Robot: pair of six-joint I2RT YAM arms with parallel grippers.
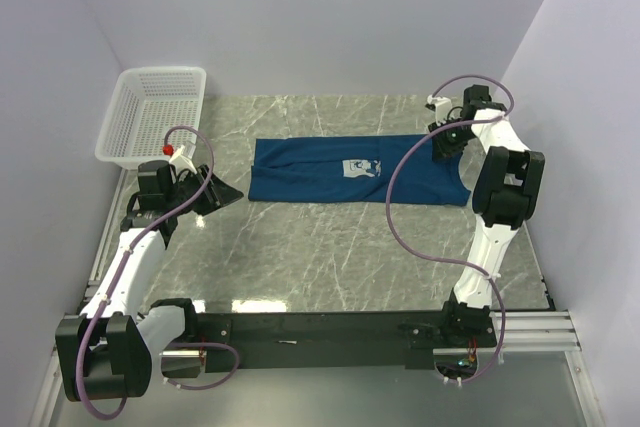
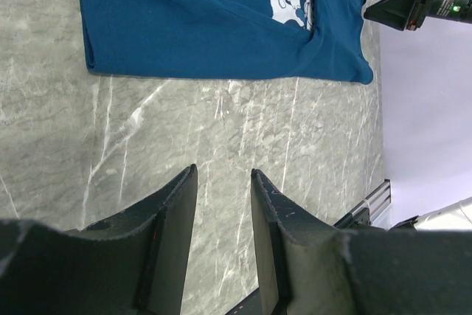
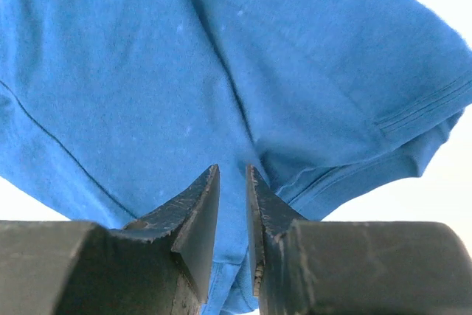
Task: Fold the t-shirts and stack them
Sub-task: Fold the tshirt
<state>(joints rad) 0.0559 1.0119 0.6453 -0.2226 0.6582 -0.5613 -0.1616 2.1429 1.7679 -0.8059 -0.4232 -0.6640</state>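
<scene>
Just beyond my black fingers (image 3: 193, 219) lay the dark blue short-sleeved cloth t-shirt (image 3: 221, 71), its square chest print (image 2: 291, 1) pale grey-white. Beneath them, the grey marbled table (image 2: 221, 130) was white-veined.

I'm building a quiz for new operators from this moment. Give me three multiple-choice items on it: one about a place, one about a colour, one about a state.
1. Where does the white basket stand?
A) far left corner of the table
B) near right corner
C) the middle

2. What colour is the t-shirt?
A) red
B) white
C) dark blue

3. How is the left hand?
A) clamped on cloth
B) open, nothing between its fingers
C) inside the basket

Answers: 1 A, the top view shows it at the far left corner. 2 C, every view shows dark blue cloth. 3 B, its wrist view shows only bare table between the spread fingers.
</scene>
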